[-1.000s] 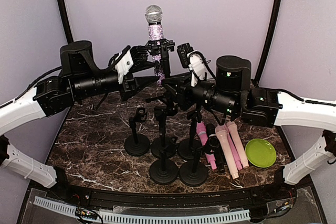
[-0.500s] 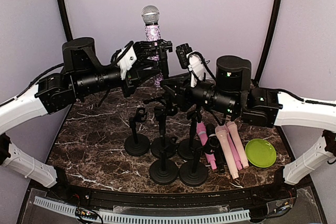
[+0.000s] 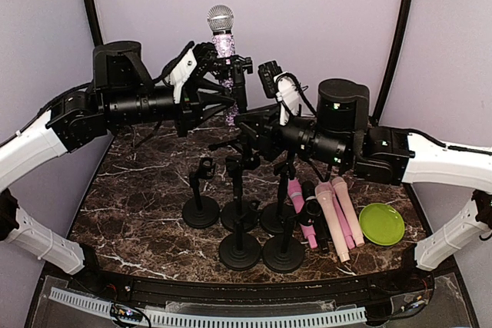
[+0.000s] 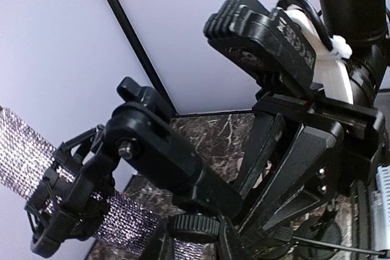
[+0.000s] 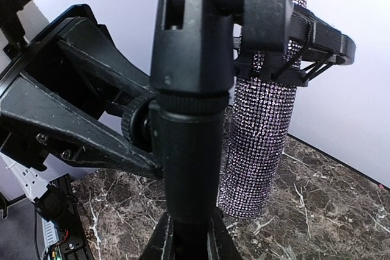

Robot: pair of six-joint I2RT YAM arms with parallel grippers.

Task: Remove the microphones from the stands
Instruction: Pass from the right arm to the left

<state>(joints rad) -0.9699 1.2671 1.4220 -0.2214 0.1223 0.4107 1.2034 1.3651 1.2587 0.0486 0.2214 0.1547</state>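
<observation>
With the extraction step in hand, the microphone (image 3: 222, 28) sits in the clip (image 5: 314, 44) of the stand (image 5: 190, 150), whose post the right pincer (image 3: 244, 122) clenches, while the left pincer (image 3: 216, 67) turns the knob on the clip's joint, so it likely needs to open, take a new hold and turn again.

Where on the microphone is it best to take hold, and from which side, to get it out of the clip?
Probably the straight glitter body under the clip, from the left: that stretch hangs bare and even, while the pole stands close on its right and the round head would slip.
</observation>
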